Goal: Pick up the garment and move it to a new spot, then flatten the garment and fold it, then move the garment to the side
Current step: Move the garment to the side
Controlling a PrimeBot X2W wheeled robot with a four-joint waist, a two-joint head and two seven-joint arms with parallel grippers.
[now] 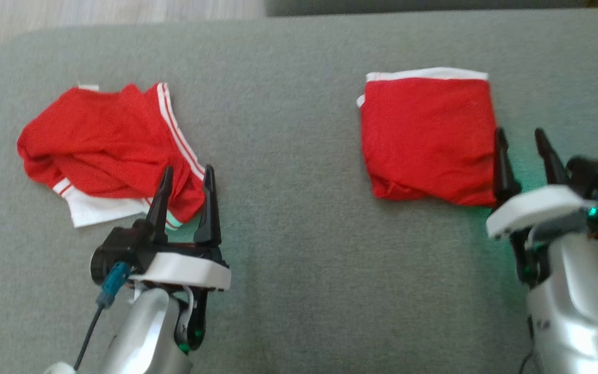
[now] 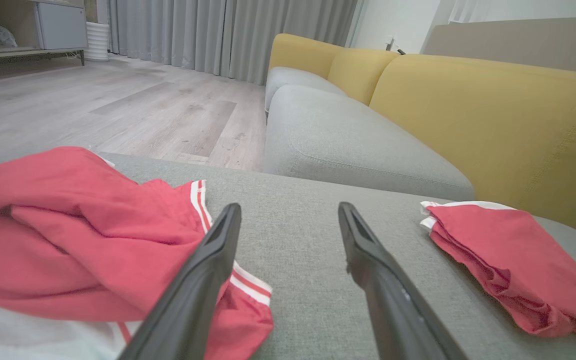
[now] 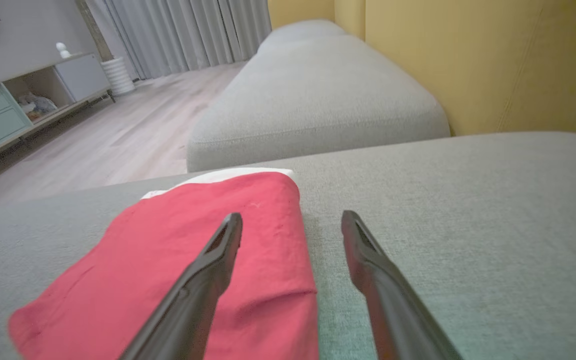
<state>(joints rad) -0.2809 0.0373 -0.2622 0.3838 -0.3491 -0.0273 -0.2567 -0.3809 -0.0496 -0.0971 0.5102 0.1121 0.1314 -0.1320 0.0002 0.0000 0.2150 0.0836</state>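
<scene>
While both arms sit along the bottom of the head view, the cloth is split into two red piles on the big grey cushion [image 1: 288, 218]. Over at the left of the frame there's the crumpled red garment [image 1: 102, 145], all bunched up, with white stripes running down one edge and a white patch poking out at its lower side. The left gripper [image 1: 187, 171] is right at that pile's lower right corner, fingers spread wide with nothing between them. In the left wrist view one finger crosses over the striped hem and the other is over bare grey fabric, but I honestly can't tell if it's touching the cloth or just above it. At the right of the head frame is the folded red garment [image 1: 426, 140], a neat-ish rectangle with a white band along its top edge and a slightly rumpled bottom edge. The right gripper [image 1: 519, 134] is at that one's right edge, fingers also wide apart and holding nothing, one finger overlapping the red edge and the other over the cushion. The two garments are well apart, with bare grey between them. Farther back in the wrist views you get a second grey seat [image 2: 348, 145], yellow back cushions [image 2: 493, 115], a pale wood floor [image 2: 118, 105] and grey curtains [image 2: 228, 35].
</scene>
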